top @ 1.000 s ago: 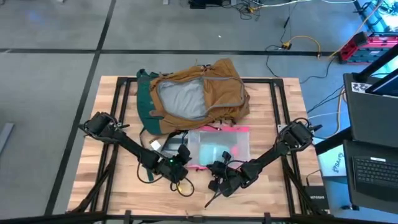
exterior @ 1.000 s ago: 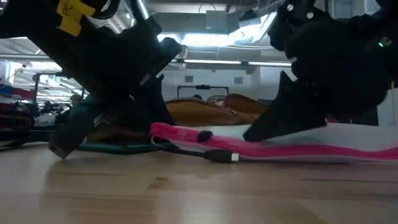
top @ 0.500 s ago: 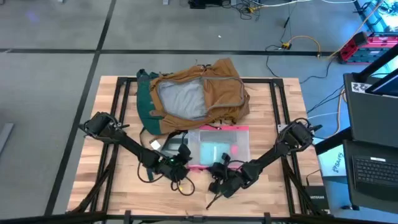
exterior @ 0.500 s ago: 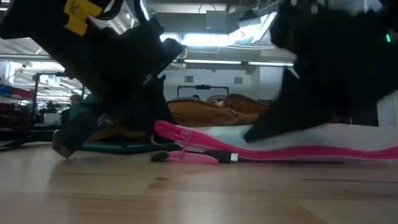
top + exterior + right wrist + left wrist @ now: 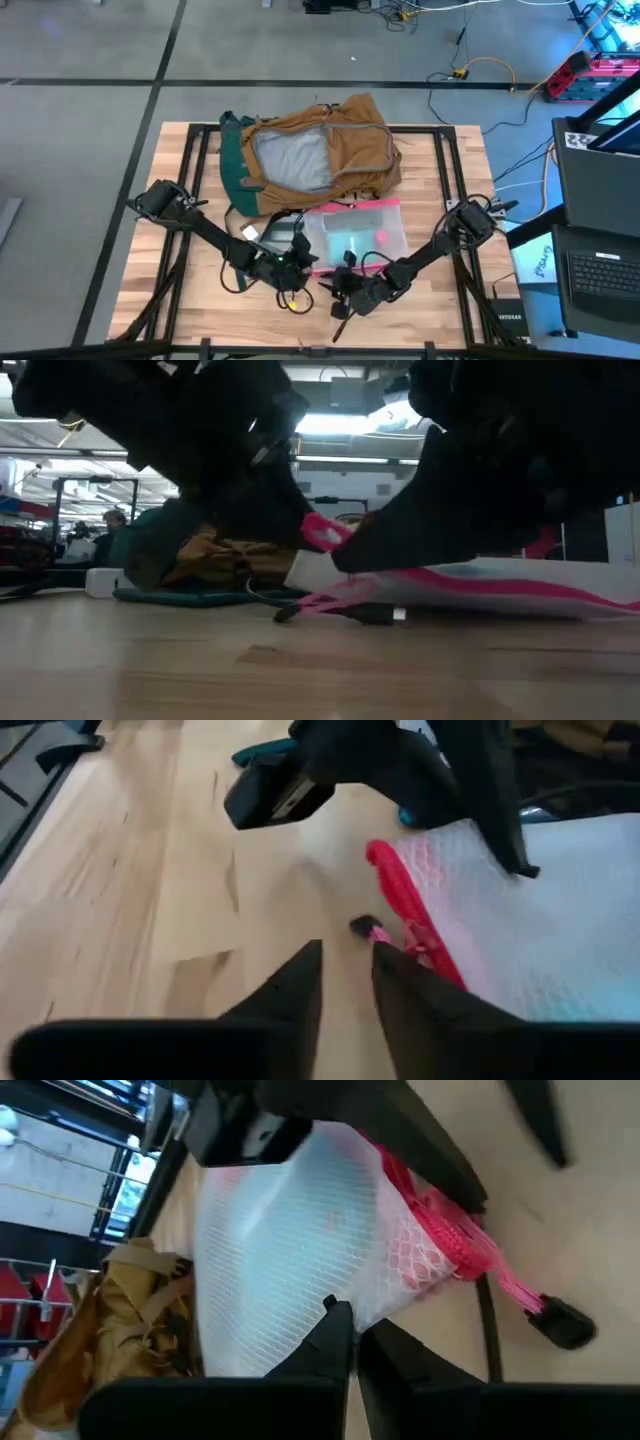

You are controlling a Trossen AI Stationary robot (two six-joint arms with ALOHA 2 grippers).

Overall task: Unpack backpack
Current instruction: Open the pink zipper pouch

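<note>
a: where does the backpack (image 5: 320, 155) sit?

b: it lies flat near the far edge of the worktop (image 5: 440, 300), around the middle, its opening spread so the grey lining shows. no item can be made out inside it from above.

a: and what is out of it?

b: a clear pouch with pink edging (image 5: 352, 235) lies on the worktop just in front of the backpack, toward the near edge. a small white block and a cable (image 5: 290, 297) also lie by the left arm.

a: the claws?

b: the left claw (image 5: 345, 1342) has its 2 fingers nearly together, nipping the pouch's mesh edge. the right claw (image 5: 345, 982) hangs low beside the pouch's pink zip end, its fingers a narrow gap apart and holding nothing.

a: so how far along?

b: it looks well advanced: the pouch is out. what seems left is checking the backpack for anything more.
</note>
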